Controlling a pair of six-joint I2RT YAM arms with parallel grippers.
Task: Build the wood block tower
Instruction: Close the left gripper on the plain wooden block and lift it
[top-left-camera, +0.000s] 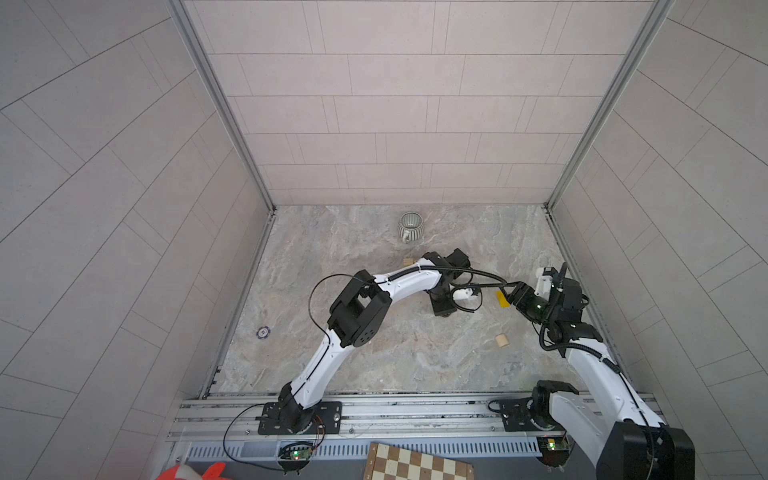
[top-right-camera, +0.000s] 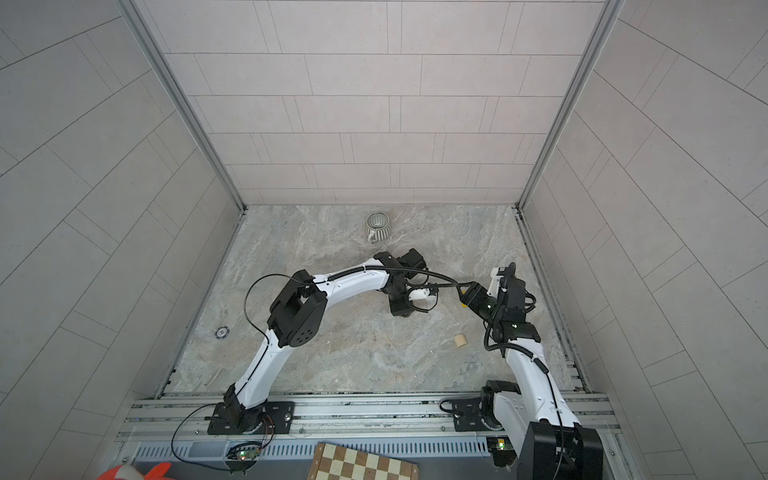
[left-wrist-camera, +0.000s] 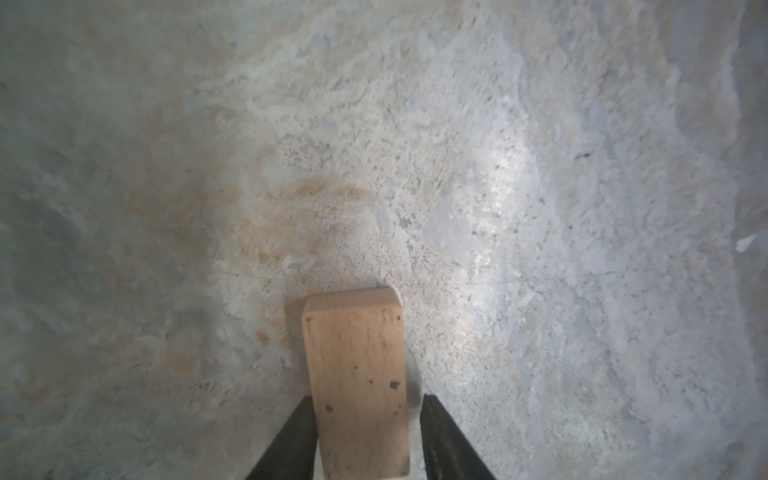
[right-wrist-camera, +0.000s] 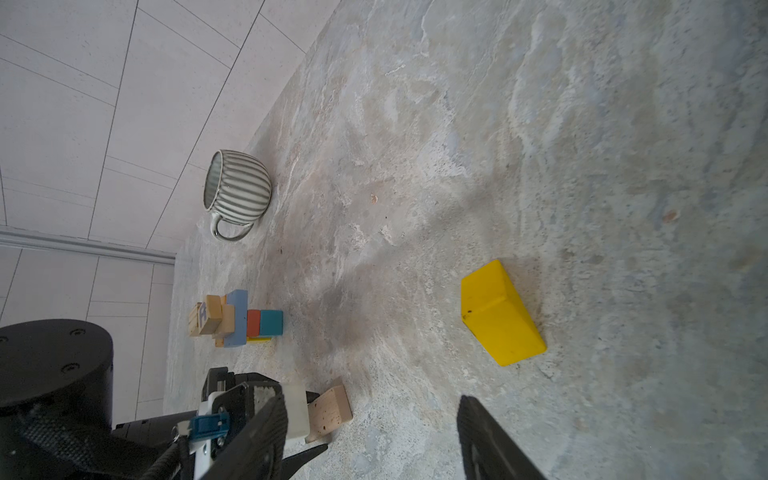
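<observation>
The left claw straddles the plain block, grip unconfirmed; right claw spread empty; a slip would only leave the block on the tabletop.

Marbled grey-beige tabletop; pale tiled wall panels behind and on both sides of it; aluminium rail along its near edge; chessboard past that. Soft, even light.
</observation>
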